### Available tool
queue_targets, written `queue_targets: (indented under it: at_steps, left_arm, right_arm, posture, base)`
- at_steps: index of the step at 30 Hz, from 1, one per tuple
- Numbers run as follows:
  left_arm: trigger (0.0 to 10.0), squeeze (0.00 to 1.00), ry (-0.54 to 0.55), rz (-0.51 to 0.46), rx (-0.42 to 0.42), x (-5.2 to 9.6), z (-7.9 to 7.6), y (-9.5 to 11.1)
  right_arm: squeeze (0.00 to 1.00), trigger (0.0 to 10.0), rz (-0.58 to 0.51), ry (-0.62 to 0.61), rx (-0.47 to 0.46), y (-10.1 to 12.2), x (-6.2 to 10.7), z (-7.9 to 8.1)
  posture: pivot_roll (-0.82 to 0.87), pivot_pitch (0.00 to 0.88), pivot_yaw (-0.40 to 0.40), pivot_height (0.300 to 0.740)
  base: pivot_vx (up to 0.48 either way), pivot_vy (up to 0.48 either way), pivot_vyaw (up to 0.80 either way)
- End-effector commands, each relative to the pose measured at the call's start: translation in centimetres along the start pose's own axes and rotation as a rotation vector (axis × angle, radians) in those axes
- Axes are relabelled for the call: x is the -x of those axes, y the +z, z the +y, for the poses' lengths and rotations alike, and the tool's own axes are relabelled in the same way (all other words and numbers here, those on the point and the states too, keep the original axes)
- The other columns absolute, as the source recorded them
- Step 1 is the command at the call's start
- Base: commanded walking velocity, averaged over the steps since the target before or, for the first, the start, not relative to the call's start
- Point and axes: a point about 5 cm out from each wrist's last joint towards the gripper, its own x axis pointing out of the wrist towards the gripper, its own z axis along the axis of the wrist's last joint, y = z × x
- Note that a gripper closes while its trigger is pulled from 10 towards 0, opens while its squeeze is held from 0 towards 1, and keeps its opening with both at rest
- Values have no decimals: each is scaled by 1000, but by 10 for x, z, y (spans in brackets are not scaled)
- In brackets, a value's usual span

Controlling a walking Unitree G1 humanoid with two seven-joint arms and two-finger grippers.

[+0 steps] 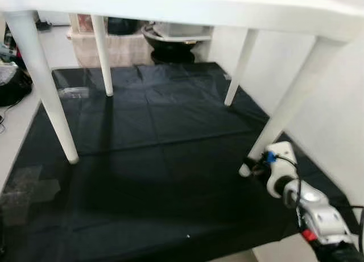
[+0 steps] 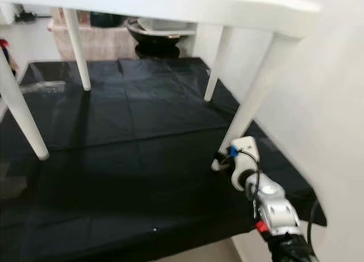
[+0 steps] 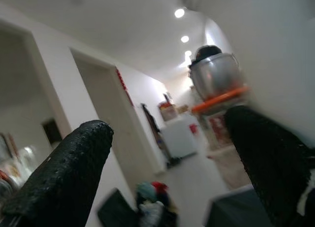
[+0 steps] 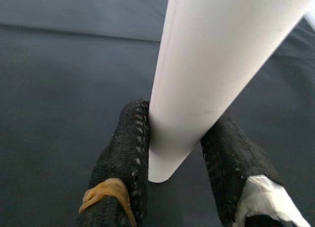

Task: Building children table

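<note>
1. You are looking down at a white children's table (image 1: 187, 9) standing upright on its four legs on a black sheet (image 1: 159, 159) spread over the floor.
2. Your right gripper (image 4: 172, 153) is low at the foot of the near right leg (image 1: 290, 105), the leg closest to the white wall (image 2: 330, 131) on your right.
3. In the right wrist view, the two black fingers (image 4: 125, 153) sit one on each side of that leg's lower end, pressed against it, so the jaws are closed around the leg.
4. One finger carries a tan rubber band (image 4: 106, 190); the other has a patch of white wrap near its base.
5. The leg's foot rests on the black sheet, and the leg slants outward from the tabletop.
6. The other three legs stand on the sheet too: the near left leg (image 1: 48, 91), the far left leg (image 1: 102, 52) and the far right leg (image 1: 242, 63).
7. Your left gripper (image 3: 167, 158) points out into the room, its two fingers spread wide apart with nothing between them.
8. Past the table's far edge you can see a dark bowl-shaped object (image 1: 170, 43); what it is cannot be told.
</note>
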Motion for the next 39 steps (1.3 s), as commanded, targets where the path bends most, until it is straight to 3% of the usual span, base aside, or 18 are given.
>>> queue_targets:
  at_steps: [1, 2, 3, 6, 8, 11, 13, 19, 23, 25, 28, 29, 30, 31, 36, 39]
  left_arm:
    - [10000, 357, -124, -98, 23, -2, -31, 21]
    - [10000, 353, -148, -84, 62, 6, -42, 18]
    - [10000, 353, -172, -65, 106, 15, -54, 16]
    - [10000, 353, -172, -65, 106, 15, -54, 16]
    - [10000, 282, -260, -35, 144, 39, -82, 12]
    - [10000, 275, -294, -21, 156, 49, -92, 12]
    - [10000, 259, -332, 2, 194, 59, -103, 12]
    - [10000, 259, -341, 38, 223, 66, -105, 17]
    - [10000, 196, -367, 79, 249, 75, -111, 17]
    - [10000, 145, -395, 125, 258, 85, -117, 14]
    - [10000, 145, -400, 131, 258, 87, -118, 14]
    - [10000, 98, -425, 155, 257, 96, -125, 11]
    - [10000, 98, -431, 162, 257, 98, -127, 11]
    - [10000, 35, -442, 174, 258, 102, -129, 10]
    - [10000, 35, -451, 188, 260, 105, -131, 9]
    - [10000, 0, -468, 220, 277, 114, -139, 8]
  right_arm:
    - [0, 10000, -52, 197, 71, 13, -8, 39]
    - [0, 10000, -50, 187, 70, 11, -7, 40]
    - [1000, 10000, -66, 155, 49, 10, -6, 38]
    - [1000, 10000, -66, 155, 49, 10, -6, 38]
    - [1000, 10000, -101, 63, 35, 9, -3, 32]
    - [1000, 10000, -125, 10, 35, 12, 1, 27]
    - [1000, 10000, -173, -107, 60, 18, 9, 12]
    - [1000, 10000, -177, -190, 46, 21, 18, 0]
    - [1000, 10000, -203, -205, 31, 15, 38, -10]
    - [1000, 10000, -216, -117, 36, 10, 52, -2]
    - [1000, 10000, -216, -104, 38, 9, 54, 0]
    - [1000, 10000, -213, 82, 31, 9, 64, 24]
    - [1000, 10000, -212, 135, 27, 10, 67, 30]
    - [1000, 10000, -194, 266, -10, 11, 74, 43]
    - [1000, 10000, -170, 403, -55, 12, 83, 56]
    - [1000, 10000, -260, 462, -136, 32, 81, 54]
  posture:
    - [106, 0, -118, 740]
    - [106, 0, -118, 740]
    - [106, 0, -118, 740]
    - [106, 0, -118, 740]
    - [103, 0, -114, 740]
    - [101, 0, -112, 740]
    - [97, 0, -110, 740]
    - [97, 0, -109, 740]
    - [87, 0, -100, 740]
    - [82, 0, -99, 740]
    - [82, 0, -99, 740]
    - [78, 0, -98, 740]
    - [78, 0, -98, 740]
    - [77, 0, -97, 740]
    - [77, 0, -97, 740]
    - [88, 0, -106, 740]
  base:
    - [0, 0, 0]
    - [0, 0, 0]
    - [0, 0, 0]
    - [0, 0, 0]
    - [0, 0, 0]
    - [0, 0, 0]
    - [0, 0, 0]
    - [0, 0, 0]
    - [0, 0, 0]
    - [0, 0, 0]
    - [0, 0, 0]
    - [0, 0, 0]
    - [0, 0, 0]
    - [0, 0, 0]
    - [0, 0, 0]
    - [0, 0, 0]
